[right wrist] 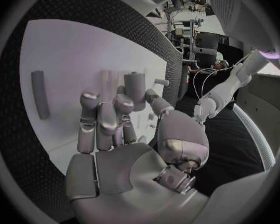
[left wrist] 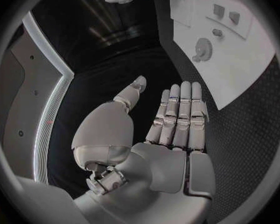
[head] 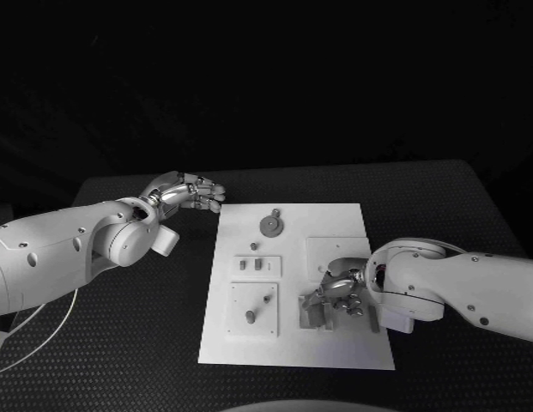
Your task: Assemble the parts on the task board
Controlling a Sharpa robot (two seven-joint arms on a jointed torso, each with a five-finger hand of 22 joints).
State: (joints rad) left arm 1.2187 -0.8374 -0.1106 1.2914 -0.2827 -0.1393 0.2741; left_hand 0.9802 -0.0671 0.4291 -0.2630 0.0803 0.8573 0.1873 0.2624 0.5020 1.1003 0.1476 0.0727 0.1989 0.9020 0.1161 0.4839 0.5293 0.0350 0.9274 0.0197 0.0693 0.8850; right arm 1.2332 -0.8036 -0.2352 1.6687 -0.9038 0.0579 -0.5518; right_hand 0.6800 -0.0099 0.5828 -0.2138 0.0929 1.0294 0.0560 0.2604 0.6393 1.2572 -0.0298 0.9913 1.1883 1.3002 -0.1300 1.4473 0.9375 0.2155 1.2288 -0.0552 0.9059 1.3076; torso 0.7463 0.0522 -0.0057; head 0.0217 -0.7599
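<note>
We see the white task board (head: pixel 293 343) lying in the middle of the black table (head: pixel 464 197), with grey parts spread over it. Near its far end lies a round gear-like part (head: pixel 272 225), and below that sits a small raised plate bearing two short pegs (head: pixel 257 265). Closer to us, on the board's left half, a second raised plate (head: pixel 252 310) carries a slim pin and a stubby peg. Our left hand (head: pixel 187 194) hovers over the table just beside the board's far left corner, apart from the board; in the left wrist view that hand (left wrist: pixel 171 119) holds nothing, its fingers (left wrist: pixel 185 112) straight and pressed side by side with the thumb set away from them, and the gear-like part (left wrist: pixel 203 50) lies well ahead on the board (left wrist: pixel 239 79). Our right hand (head: pixel 341 290) is down over the board's near right quarter among the parts. In the right wrist view its fingers (right wrist: pixel 102 119) are curled against a grey cylinder (right wrist: pixel 134 90), but we cannot tell whether they actually grip it. A flat grey bar (right wrist: pixel 40 94) lies on the board off to one side of that hand.
</note>
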